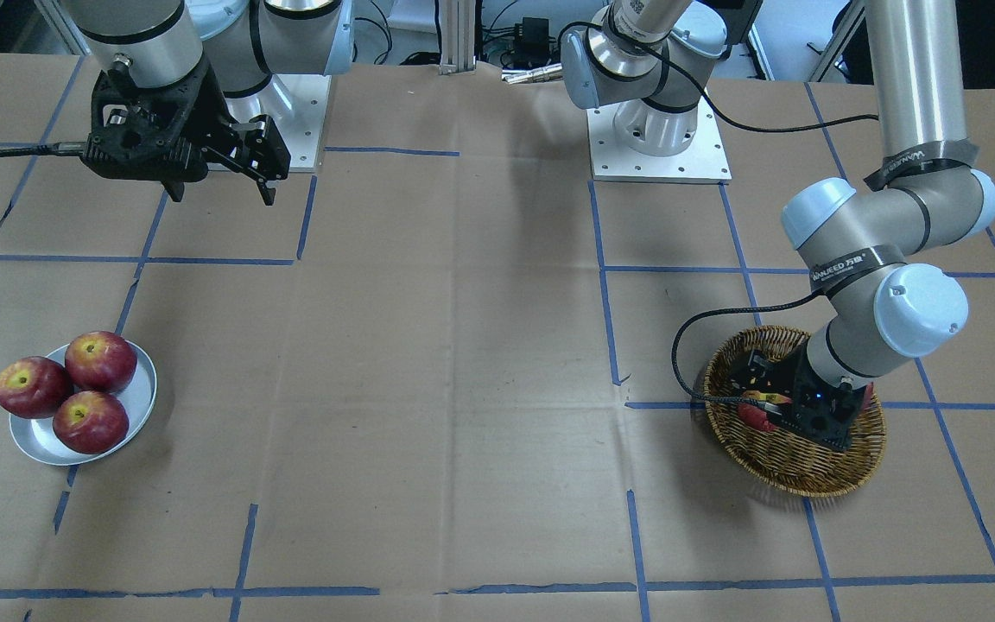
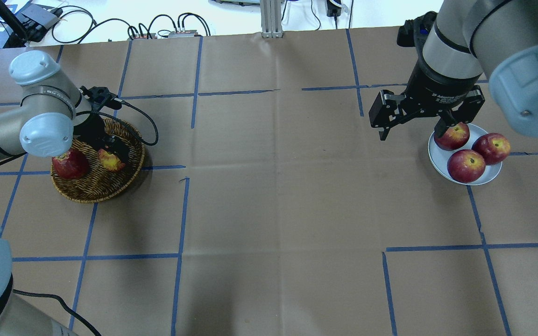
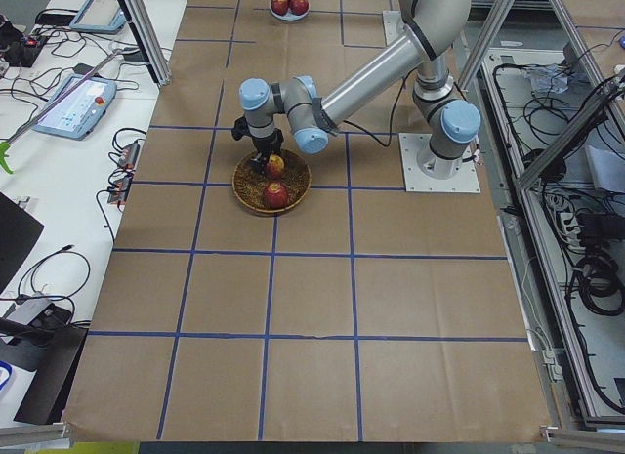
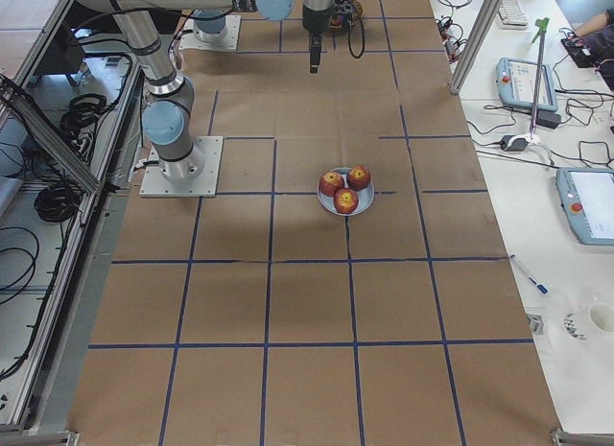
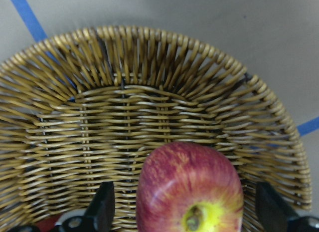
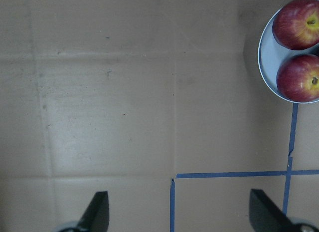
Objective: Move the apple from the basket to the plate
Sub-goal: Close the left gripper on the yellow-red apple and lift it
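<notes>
Left arm (image 2: pixel 40 114): stretched out low, elbow folded, wrist turned steeply down.
Left claw (image 5: pixel 187 212): pointing down, both fingers (image 5: pixel 102 207) spread wide.
Right arm (image 2: pixel 451 51): held high, wrist vertical.
Right claw (image 2: pixel 411 129): hanging in the air, fingers wide apart.

You count five apples: two in the basket (image 2: pixel 92 190), namely the apple (image 2: pixel 111 161) with streaky skin and one darker apple (image 2: pixel 69 164); three dark apples (image 2: pixel 466 165) on the plate (image 2: pixel 436 157), well apart from the basket. One basket, one plate, one left hand (image 5: pixel 187 212), one right hand (image 2: pixel 411 133).
</notes>
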`<act>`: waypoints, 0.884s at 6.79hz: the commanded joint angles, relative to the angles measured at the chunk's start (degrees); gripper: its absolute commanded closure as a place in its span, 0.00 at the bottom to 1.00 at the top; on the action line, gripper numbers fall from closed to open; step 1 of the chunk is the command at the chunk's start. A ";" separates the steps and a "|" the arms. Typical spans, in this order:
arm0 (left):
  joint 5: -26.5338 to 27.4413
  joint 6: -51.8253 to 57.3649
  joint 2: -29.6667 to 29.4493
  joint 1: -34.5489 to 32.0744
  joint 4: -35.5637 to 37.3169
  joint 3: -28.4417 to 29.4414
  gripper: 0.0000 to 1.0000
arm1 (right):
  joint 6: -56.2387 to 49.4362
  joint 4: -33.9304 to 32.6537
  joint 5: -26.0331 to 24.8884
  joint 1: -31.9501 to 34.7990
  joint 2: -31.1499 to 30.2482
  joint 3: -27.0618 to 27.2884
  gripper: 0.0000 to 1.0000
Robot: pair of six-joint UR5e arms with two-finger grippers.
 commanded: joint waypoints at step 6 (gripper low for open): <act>-0.34 -0.58 -1.90 -0.14 0.39 1.54 0.53 | 0.12 0.00 0.01 0.06 0.00 0.00 0.00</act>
